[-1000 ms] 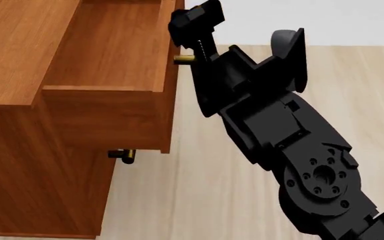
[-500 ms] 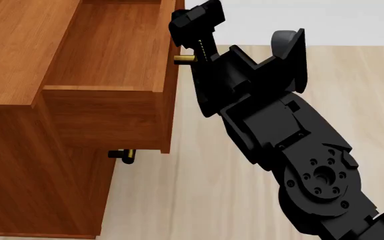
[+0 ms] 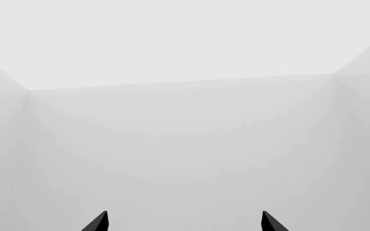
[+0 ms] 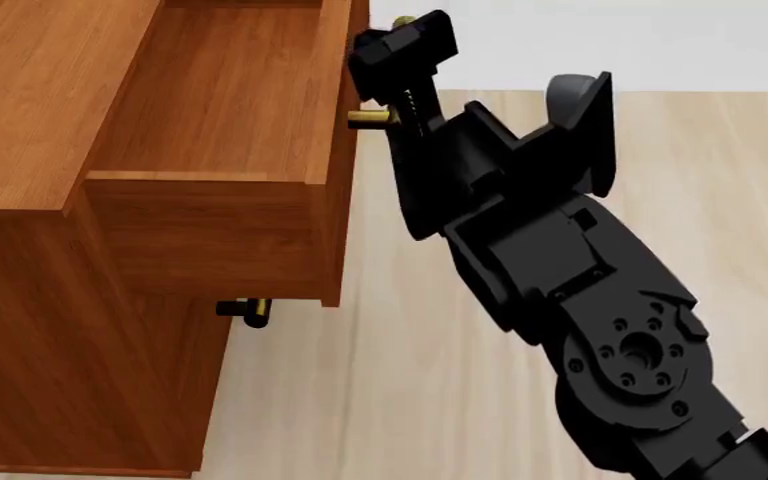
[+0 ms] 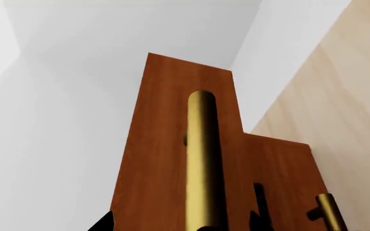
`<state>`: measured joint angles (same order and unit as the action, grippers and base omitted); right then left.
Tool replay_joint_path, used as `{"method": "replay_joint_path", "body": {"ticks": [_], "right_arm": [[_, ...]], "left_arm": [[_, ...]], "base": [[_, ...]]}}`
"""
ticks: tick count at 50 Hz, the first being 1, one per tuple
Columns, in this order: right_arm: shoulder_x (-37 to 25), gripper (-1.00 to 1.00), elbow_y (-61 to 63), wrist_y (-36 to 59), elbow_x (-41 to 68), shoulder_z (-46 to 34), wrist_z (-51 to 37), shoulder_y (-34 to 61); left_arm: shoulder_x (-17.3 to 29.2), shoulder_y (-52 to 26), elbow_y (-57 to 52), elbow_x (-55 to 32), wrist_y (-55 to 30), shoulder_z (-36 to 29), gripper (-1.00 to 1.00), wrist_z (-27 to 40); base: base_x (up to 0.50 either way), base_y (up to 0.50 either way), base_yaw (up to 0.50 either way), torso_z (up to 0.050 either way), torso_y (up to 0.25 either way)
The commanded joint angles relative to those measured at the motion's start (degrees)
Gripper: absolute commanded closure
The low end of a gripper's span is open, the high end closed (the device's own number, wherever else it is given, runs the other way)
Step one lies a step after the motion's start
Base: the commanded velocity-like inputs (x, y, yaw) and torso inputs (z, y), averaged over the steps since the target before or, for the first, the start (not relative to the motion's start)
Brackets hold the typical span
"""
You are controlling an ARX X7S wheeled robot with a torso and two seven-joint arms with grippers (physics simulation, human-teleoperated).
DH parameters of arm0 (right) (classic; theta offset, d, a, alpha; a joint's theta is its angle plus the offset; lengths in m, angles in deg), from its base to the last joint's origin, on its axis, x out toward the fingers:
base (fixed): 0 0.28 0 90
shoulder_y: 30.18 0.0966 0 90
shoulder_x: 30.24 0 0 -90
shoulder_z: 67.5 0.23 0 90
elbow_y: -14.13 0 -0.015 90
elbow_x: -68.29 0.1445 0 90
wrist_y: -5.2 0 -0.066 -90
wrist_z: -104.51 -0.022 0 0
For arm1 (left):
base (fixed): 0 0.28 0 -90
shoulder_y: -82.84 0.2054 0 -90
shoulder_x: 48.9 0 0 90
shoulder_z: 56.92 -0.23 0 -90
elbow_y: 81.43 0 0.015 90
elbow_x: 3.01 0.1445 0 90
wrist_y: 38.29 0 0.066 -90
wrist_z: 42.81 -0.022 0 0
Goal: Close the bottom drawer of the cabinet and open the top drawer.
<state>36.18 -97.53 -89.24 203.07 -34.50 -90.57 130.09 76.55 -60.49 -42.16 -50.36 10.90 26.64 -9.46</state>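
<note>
Right claw (image 5: 181, 222) straddles brass handle (image 5: 202, 159); head view hides this.

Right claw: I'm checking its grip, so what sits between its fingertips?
In the right wrist view, the top drawer's brass bar handle runs between the right claw's dark fingertips; nothing else is there.

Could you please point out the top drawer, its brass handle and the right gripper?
top drawer (image 4: 224, 90): head view, its inside floor.
brass handle (image 5: 204, 163): right wrist view, middle of the bar.
right gripper (image 4: 387, 65): head view, at the handle.
</note>
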Motion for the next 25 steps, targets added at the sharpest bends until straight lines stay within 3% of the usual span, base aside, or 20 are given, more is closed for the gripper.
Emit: {"method": "replay_joint_path", "body": {"ticks": [1,25], "right_arm": [[0.3,-1.00,-1.1,0.2,-0.1,-0.1,0.3,-0.6],[-3.0,-1.00,2.3,-1.6,0.1,2.4,-0.1,-1.4]], "left_arm": [[0.3,-0.1,-0.3,-0.6,0.0,0.2,-1.00,0.4],[0.1,-0.8,0.3,-0.4,0.3,-0.8,-1.00,0.4]], "base": [[0.00,0.00,0.00,0.000,0.000],[0.00,0.00,0.00,0.000,0.000]]}}
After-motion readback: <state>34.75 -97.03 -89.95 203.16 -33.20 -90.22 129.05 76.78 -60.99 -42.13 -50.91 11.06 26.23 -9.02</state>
